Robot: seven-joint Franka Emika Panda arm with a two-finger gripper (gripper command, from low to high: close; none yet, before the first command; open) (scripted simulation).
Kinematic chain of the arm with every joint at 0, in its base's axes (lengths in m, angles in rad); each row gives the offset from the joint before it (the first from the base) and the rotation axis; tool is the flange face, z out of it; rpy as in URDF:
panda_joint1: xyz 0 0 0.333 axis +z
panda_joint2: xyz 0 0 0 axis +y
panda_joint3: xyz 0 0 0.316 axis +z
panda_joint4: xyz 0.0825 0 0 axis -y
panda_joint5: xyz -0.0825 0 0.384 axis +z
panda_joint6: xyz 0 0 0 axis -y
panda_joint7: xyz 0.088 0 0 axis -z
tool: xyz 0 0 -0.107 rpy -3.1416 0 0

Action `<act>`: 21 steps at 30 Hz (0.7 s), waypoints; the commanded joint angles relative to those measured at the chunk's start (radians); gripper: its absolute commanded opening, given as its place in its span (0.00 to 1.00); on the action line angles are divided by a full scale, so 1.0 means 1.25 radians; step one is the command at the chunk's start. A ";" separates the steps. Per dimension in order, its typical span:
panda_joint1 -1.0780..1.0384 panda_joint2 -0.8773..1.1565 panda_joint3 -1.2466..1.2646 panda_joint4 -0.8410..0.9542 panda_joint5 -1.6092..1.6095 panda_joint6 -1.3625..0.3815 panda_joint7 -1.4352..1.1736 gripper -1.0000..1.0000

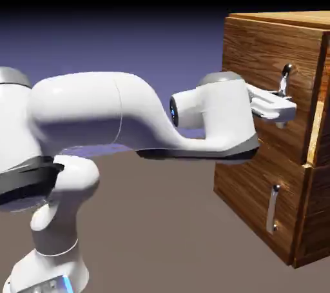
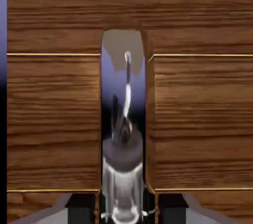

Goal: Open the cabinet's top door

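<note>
Cabinet [image 1: 312,18], one, boxy, brown wood grain, at the exterior view's right, its right part cut off by the frame. Top door [image 1: 254,46], one, wood grain, on the cabinet's front, running from just under its top edge down to the seam above the lower panel [image 1: 251,179]. Long handle [image 2: 122,82], one, silver, mirror-bright, vertical, near the door's edge at the exterior view's right. Gripper [image 2: 126,209], one, two-fingered, open around the long handle, a dark-padded fingertip [image 2: 81,208] to either side of the bar. Short handle [image 1: 272,208], one, silver, upright, on the lower panel, toward the cabinet's bottom corner at the exterior view's right. Arm [image 1: 84,108], one, white, jointed, reaching across to the top door. Backdrop [image 1: 161,40], blue-violet, darkening to black above.
</note>
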 commanded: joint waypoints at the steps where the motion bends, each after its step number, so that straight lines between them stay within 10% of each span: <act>1: -0.029 0.006 0.022 -0.021 0.013 -0.012 0.004 0.00; 21: -0.471 -0.164 0.574 -0.458 0.585 -0.387 -0.195 0.00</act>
